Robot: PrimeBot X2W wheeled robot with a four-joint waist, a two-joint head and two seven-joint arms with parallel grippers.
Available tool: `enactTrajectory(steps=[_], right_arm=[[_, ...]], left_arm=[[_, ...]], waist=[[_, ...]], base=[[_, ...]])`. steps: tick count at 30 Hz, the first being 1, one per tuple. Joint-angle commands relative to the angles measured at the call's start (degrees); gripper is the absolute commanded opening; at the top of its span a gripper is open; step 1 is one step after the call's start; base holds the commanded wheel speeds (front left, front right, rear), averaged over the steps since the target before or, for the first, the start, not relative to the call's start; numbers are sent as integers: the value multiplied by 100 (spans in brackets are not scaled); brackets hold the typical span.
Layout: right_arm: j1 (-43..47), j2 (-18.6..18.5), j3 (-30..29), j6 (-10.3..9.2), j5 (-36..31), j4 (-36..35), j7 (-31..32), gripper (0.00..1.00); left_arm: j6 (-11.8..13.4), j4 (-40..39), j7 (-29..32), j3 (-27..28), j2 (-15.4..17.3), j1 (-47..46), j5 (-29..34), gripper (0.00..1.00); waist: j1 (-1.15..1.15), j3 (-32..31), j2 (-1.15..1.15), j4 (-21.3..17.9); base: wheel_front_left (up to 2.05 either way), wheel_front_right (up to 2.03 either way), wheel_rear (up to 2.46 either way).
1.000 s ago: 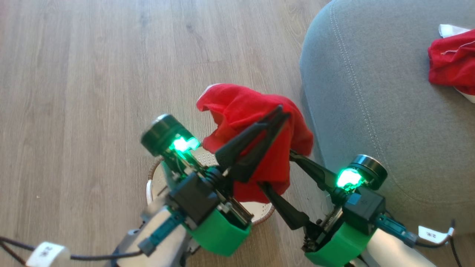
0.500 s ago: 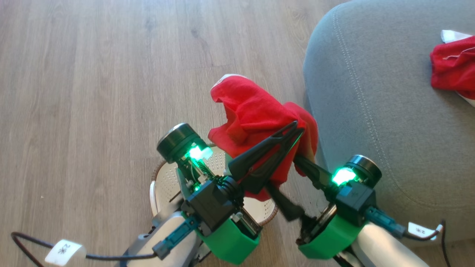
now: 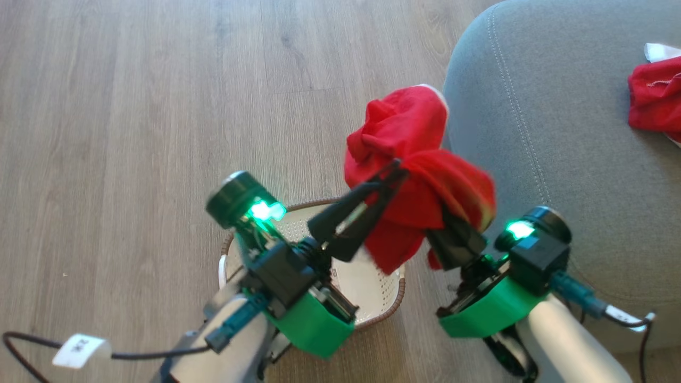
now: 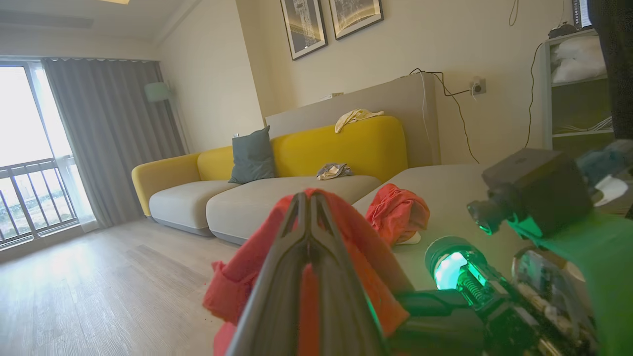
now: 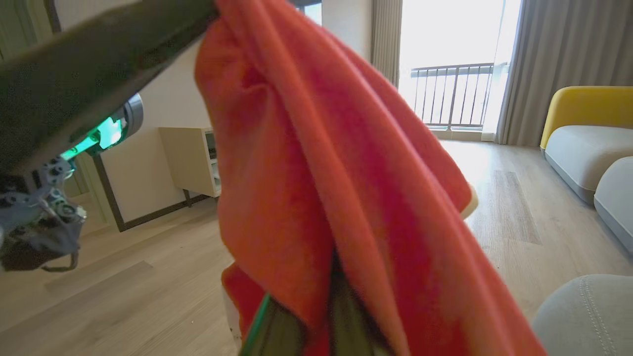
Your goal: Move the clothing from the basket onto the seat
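Clothing (image 3: 409, 125) pinched in left gripper (image 3: 398, 168) (closed)

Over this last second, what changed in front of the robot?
The right tool closed its open jaws on the red garment, which moved toward the seat. The left tool stayed shut on it; the basket and the other garment on the seat kept their places.
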Motion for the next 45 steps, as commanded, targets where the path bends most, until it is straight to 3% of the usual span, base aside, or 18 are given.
enactTrajectory(steps=[1, 10, 24, 32, 33, 35, 36, 45], right_arm=[[-26, 81, -42, -1, 14, -195, -38, 0], [61, 296, -616, -1, -41, -326, -38, 0], [-8, 626, -1054, -1, -330, -446, -38, 0], [-20, 677, -1030, -1, -360, -460, -38, 0], [-21, 675, -1027, -1, -363, -460, -38, 0], [-25, 664, -1023, -1, -377, -464, -38, 0], [-27, 656, -1024, -1, -384, -466, -38, 0], [22, 608, -1129, -1, -467, -482, -38, 0]], left_arm=[[-8, -148, -23, 288, 22, -76, -25, 0], [-8, 180, -23, 538, 28, 1, -46, 0], [-8, 460, -23, -324, 164, 32, -234, 0], [-8, 547, -23, -495, 148, 23, -294, 0], [-8, 543, -23, -458, 133, 23, -290, 38], [-8, 531, -23, -394, 113, 23, -273, 92], [-8, 528, -23, -367, 107, 22, -263, 100], [-8, 530, -23, -173, 85, 67, -215, 100]], waist=[[0, 1, 0, -9], [0, 31, 0, -53], [0, 60, 0, 6], [0, 59, 0, 34], [0, 57, 0, 36], [0, 53, 0, 33], [0, 51, 0, 30], [0, -28, 0, 2]], base=[[0, 0, 0], [0, 0, 0], [0, 0, 0], [0, 0, 0], [0, 0, 0], [0, 0, 0], [0, 0, 0], [0, 0, 0]])
